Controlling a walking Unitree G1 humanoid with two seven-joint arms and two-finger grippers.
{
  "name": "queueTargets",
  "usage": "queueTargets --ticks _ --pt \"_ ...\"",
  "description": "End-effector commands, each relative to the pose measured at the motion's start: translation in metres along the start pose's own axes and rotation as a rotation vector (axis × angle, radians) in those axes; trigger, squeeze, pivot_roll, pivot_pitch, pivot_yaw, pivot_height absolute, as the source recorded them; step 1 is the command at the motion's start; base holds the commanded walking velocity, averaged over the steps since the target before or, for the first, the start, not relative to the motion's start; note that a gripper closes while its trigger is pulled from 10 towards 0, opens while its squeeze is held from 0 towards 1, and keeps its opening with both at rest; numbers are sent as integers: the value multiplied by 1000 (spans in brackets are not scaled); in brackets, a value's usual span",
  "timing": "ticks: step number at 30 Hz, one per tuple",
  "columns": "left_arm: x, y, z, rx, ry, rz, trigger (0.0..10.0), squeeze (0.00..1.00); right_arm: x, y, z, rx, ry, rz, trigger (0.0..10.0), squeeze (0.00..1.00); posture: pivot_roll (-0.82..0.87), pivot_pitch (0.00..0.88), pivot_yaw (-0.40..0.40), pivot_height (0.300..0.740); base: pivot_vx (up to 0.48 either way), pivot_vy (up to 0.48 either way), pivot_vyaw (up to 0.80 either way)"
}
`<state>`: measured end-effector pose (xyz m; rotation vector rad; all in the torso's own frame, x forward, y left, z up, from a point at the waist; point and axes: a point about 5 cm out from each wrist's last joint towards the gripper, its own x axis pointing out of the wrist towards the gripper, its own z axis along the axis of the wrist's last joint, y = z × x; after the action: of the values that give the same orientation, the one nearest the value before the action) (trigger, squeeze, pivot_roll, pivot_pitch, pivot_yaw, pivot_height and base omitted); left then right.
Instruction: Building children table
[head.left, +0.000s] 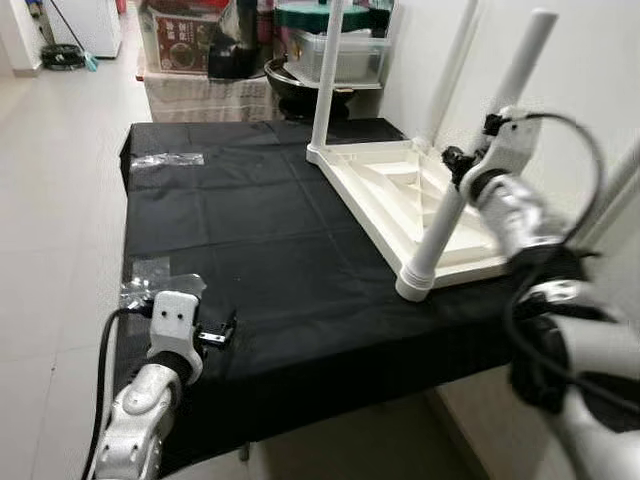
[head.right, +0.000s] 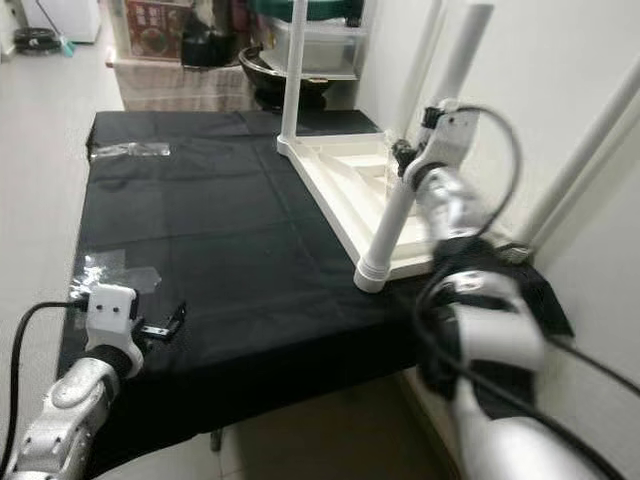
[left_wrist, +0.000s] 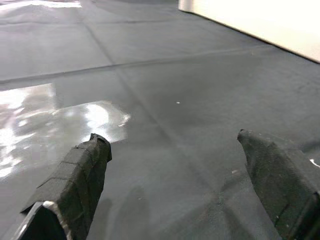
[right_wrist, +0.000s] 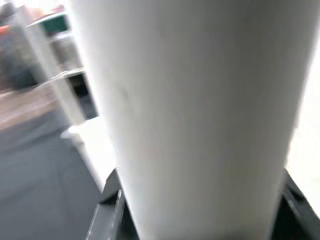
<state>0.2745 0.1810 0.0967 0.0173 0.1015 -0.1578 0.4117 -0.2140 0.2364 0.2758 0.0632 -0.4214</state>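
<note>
— So where is the white table top kept?
— Upside down on the black cloth, by the wall, with white legs pointing up.
— Is the near leg held?
— Yes, it is clamped by the right gripper, halfway up.
— And the left gripper?
— It is held low over the cloth near shiny tape, fingers spread apart, nothing between them.

Tabletop: 1, white, upside down
Legs on tabletop: 4, near leg, far leg & 2 legs by the wall
Black cloth: 1
Clear tape patches: 2, near patch, far patch
Grippers: 2, left gripper, right gripper
</note>
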Motion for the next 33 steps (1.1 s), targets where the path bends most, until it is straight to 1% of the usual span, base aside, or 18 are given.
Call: queueTargets --ticks 1,3,4,5,6,10,11,15,16,17,18,20,22,23,26,27,31,33 --pt "-1 -1 -2 2 6 -4 10000 0 -5 -26 -63 49 260 -186 0 0 50 0 -99 740 0 0 0" --pt "-1 -1 -1 2 6 -5 10000 0 -13 -11 -73 51 268 -210 0 0 50 0 -99 740 0 0 0" --pt "-1 -1 -1 3 7 -7 10000 0 -22 8 -83 38 314 -170 8667 0 49 0 -92 740 0 0 0" --pt "-1 -1 -1 3 7 -7 10000 0 -22 8 -83 38 314 -170 8667 0 49 0 -92 740 0 0 0" --pt "1 -2 -1 8 7 -12 10000 0 -30 30 -82 29 297 -81 10000 0 45 0 -97 740 0 0 0" --pt "2 0 0 10 4 -10 10000 0 -23 28 -63 31 231 16 10000 0 45 0 -97 740 0 0 0" --pt "2 1 0 8 3 -6 10000 0 -15 21 -47 20 187 65 10000 1000 38 0 -99 740 0 0 0" --pt "1 -1 -2 2 4 -4 10000 0 -1 11 -7 -1 104 231 10000 996 32 0 -104 740 0 0 0" --pt "1 -2 -2 -1 4 -5 10000 0 1 9 14 -27 65 365 10000 0 35 0 -111 740 0 0 0" --pt "0 -3 -2 -4 4 -5 10000 0 0 6 35 -45 21 494 10000 0 38 0 -113 740 0 0 0" --pt "0 -3 -2 -4 4 -5 10000 0 0 6 35 -45 21 494 10000 0 38 0 -113 740 0 0 0" --pt "0 -3 -3 -6 4 -4 10000 0 -3 -4 59 -161 -32 662 10000 0 32 0 -112 740 0 0 0" --pt "0 -2 -3 -6 5 -3 10000 0 -5 -7 63 -217 -49 702 10000 0 31 0 -110 740 0 0 0" --pt "0 -3 -4 -5 6 -5 10000 0 -6 -9 59 -253 -27 768 7647 0 31 0 -110 740 0 0 0" --pt "0 -3 -4 -5 7 -6 10000 0 -7 -9 56 -268 -8 812 7647 0 31 0 -110 740 0 0 0" --pt "0 -4 -3 -1 6 -13 10000 0 -8 -11 47 -282 34 865 0 0 35 0 -108 740 0 0 0" --pt "2 -4 -1 6 1 -21 10000 0 -9 -11 19 -299 142 978 0 0 37 0 -108 740 0 0 0" --pt "2 -4 -1 7 1 -20 10000 0 -5 -10 10 -286 160 875 0 0 43 0 -111 740 0 0 0"
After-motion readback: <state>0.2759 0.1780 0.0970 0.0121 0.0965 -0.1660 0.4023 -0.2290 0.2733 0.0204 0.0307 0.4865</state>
